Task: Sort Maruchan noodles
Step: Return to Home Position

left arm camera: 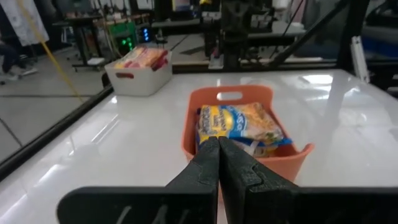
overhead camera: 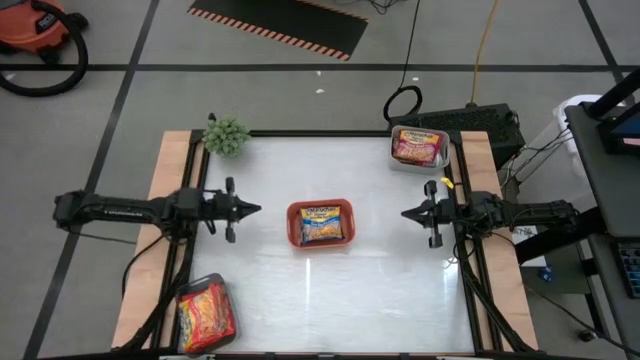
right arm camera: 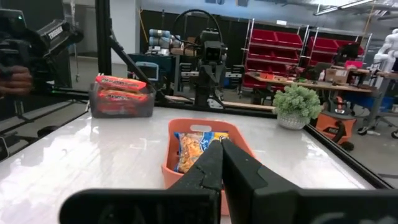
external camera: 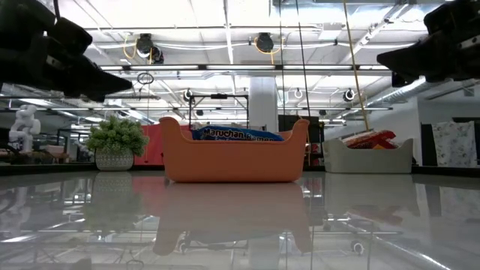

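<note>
Blue-yellow Maruchan packets (overhead camera: 321, 223) lie in the orange-red tray (overhead camera: 297, 238) at the table's middle; they also show in the left wrist view (left arm camera: 239, 124) and the right wrist view (right arm camera: 193, 146). Red-pink packets (overhead camera: 418, 145) fill the pale tray (overhead camera: 395, 160) at the far right corner. Orange-yellow packets (overhead camera: 203, 315) fill the dark tray (overhead camera: 228, 330) at the near left corner. My left gripper (overhead camera: 256, 209) hangs shut left of the middle tray. My right gripper (overhead camera: 405, 213) hangs shut right of it. Both are above the table and hold nothing.
A small potted green plant (overhead camera: 226, 135) stands at the table's far left corner. The white tabletop (overhead camera: 330, 290) lies bare between the trays. Black frame rails (overhead camera: 470, 290) run along the table's sides.
</note>
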{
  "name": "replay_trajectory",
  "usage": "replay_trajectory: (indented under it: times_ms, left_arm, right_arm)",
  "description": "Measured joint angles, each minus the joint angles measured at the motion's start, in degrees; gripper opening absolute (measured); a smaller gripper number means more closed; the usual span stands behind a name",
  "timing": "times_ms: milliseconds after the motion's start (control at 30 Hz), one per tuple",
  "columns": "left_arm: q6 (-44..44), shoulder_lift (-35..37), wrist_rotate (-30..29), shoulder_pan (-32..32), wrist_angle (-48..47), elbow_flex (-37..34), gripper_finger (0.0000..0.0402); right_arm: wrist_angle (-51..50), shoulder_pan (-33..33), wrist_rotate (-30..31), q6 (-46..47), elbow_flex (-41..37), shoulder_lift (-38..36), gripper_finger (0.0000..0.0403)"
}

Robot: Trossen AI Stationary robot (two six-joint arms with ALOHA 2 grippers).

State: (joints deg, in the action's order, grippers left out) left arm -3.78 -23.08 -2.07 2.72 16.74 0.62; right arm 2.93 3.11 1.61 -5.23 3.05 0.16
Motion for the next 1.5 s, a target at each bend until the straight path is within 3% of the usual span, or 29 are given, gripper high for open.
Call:
replay_trajectory:
  times_ms: [600, 1000, 1500]
  left_arm:
    - [0.6, 11.5, 0.7, 1.0, -4.9, 0.0, 0.0003]
    - [0.9, 22.1, 0.9, 0.1, -15.9, 0.0, 0.0003]
    - [0.8, 22.4, 1.6, -4.3, -16.7, 0.2, 0.0003]
  right_arm:
    - [0.8, 0.0, -0.2, 0.0, 0.1, 0.0, 0.0]
    - [0.9, 0.0, -0.2, 0.0, 0.1, 0.0, 0.0]
    - [0.9, 0.0, -0.2, 0.0, 0.1, 0.0, 0.0]
